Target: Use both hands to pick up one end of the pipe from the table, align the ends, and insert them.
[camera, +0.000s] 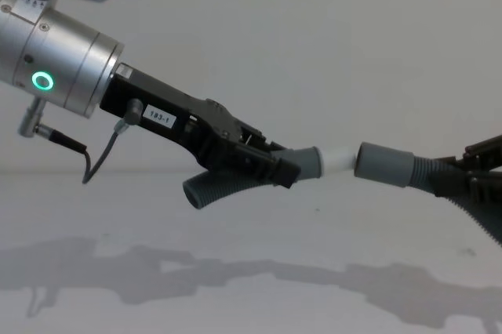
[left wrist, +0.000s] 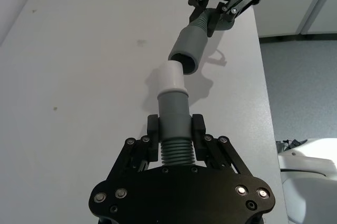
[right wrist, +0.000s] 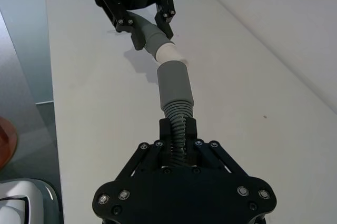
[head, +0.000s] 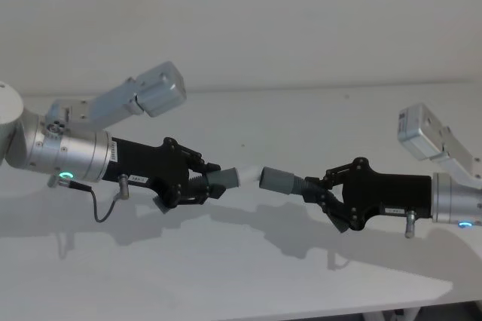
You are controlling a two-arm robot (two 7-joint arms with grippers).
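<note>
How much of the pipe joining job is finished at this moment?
Done: the left gripper and right gripper each hold a dark grey ribbed pipe piece above the white table. In hand: the narrow white tip faces the wider grey cuff mouth. Left: insertion.

Left gripper (head: 213, 184): arm reaching in from the left, raised off the bench, jaws clamped on a pipe piece (head: 223, 179). Right gripper (head: 319, 193): arm reaching in from the right, facing it, jaws clamped on the other pipe piece (head: 280, 181).
</note>
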